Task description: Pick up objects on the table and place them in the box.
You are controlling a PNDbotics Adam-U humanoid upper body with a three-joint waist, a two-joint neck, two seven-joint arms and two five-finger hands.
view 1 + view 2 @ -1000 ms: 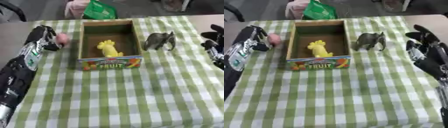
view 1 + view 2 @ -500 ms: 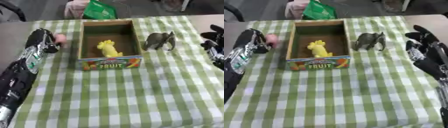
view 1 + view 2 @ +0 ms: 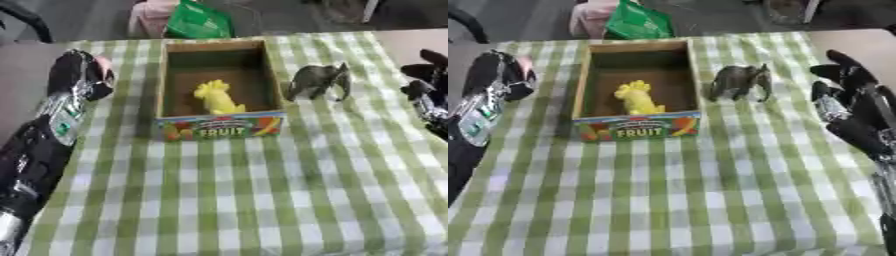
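Left robot hand (image 3: 80,75) sits at the upper left of the frame, arm running up from the lower left corner, and its fingers look curled over a pink object (image 3: 104,64) well to the left of the box. Only a sliver of pink pokes out past the black fingers, so no clue what the thing actually is, and I can't say for sure the fingers are closed round it.

Right robot hand (image 3: 852,100) hangs at the right edge, fingers spread and fairly straight, holding nothing, well apart from everything. In the left eye view it's mostly cut off by the frame.

Cardboard box (image 3: 218,127) with the FRUIT label stands upper middle on the green checked desk (image 3: 262,200), with a yellow toy (image 3: 215,98) inside. Grey elephant (image 3: 319,81) stands upright just right of the box, near its wall.
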